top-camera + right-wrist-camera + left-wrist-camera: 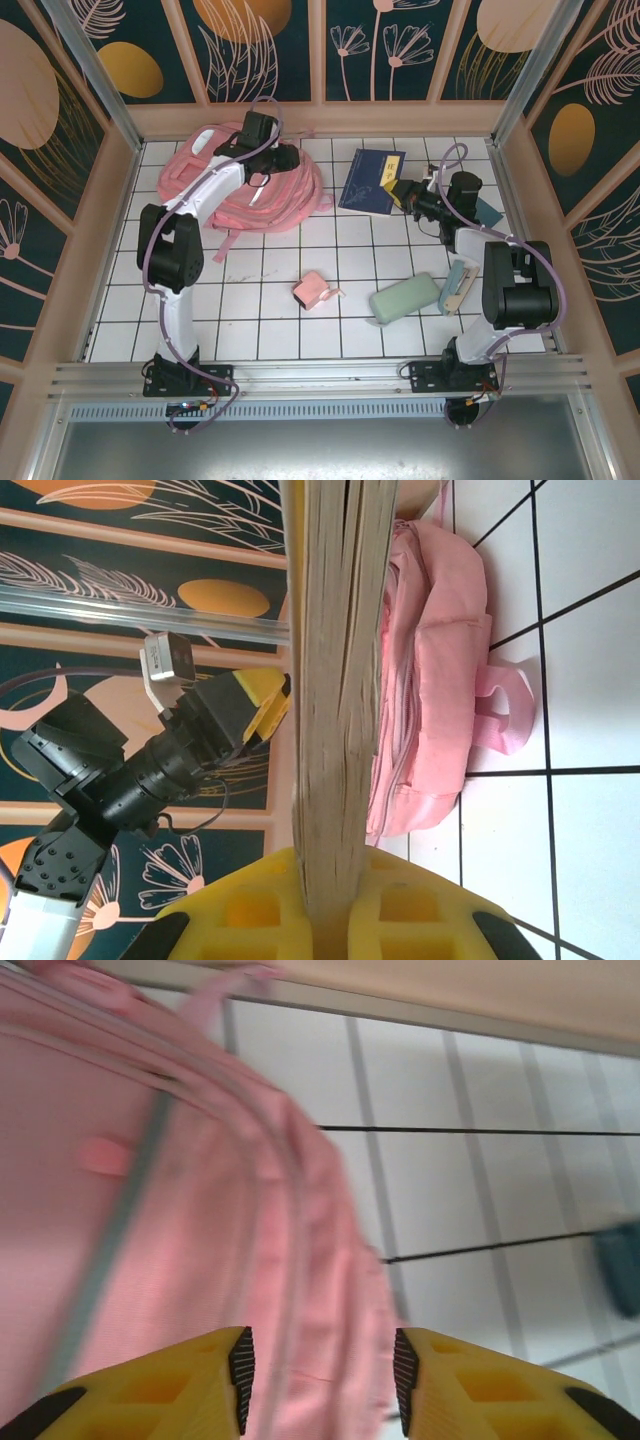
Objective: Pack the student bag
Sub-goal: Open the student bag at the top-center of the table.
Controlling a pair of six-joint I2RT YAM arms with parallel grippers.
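Pink student bag (262,185) at the far left of the table (250,330)
Top: right gripper (400,190) clamps a blue book (368,180) (cover print too small to read). Left wrist: left gripper (320,1375), jaws apart, over the bag's soft seamed fabric. Right wrist: page edges pinched, bag behind.

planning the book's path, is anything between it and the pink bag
Nothing lies on the tiles between the blue book and the student bag. The left gripper sits at the bag's book-side edge, though.
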